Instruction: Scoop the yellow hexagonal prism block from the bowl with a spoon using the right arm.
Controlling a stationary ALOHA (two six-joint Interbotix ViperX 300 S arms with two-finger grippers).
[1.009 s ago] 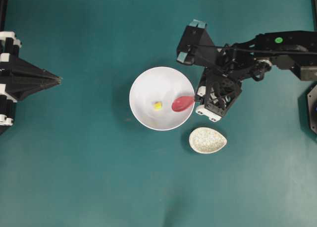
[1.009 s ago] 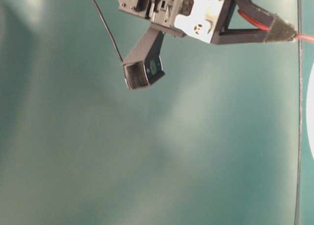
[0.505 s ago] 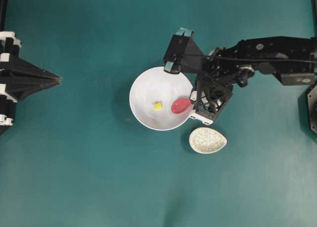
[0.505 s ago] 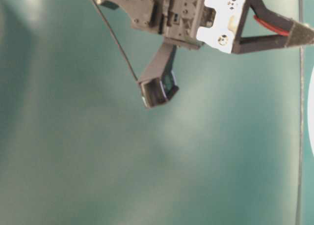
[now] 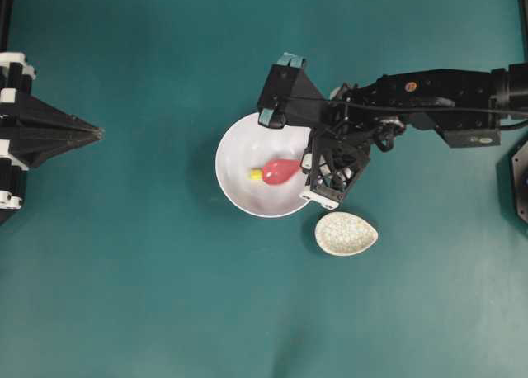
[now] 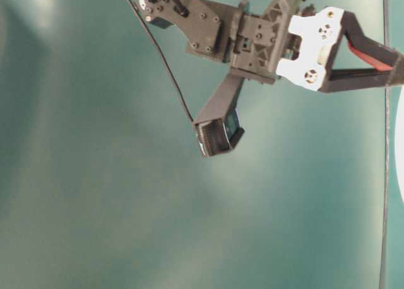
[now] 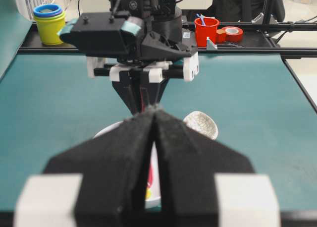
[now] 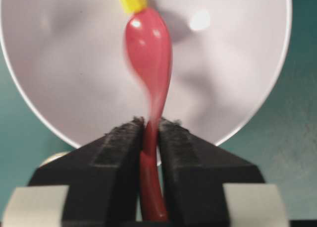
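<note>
Pink-red spoon [image 8: 148, 53] clamped by right fingers [image 8: 121, 147], scoop tip toward yellow block [image 8: 132, 0]; left fingers [image 7: 133, 147] together.

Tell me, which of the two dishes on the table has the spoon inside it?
The big round white bowl does: the pink-red spoon reaches into it. The small speckled oval dish lies apart, with nothing in it.

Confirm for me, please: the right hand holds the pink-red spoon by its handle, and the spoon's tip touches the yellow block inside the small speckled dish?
Not quite. The right hand does hold the spoon by its handle, tip at the yellow block, but inside the white bowl, not the speckled dish; the overhead view shows it.
</note>
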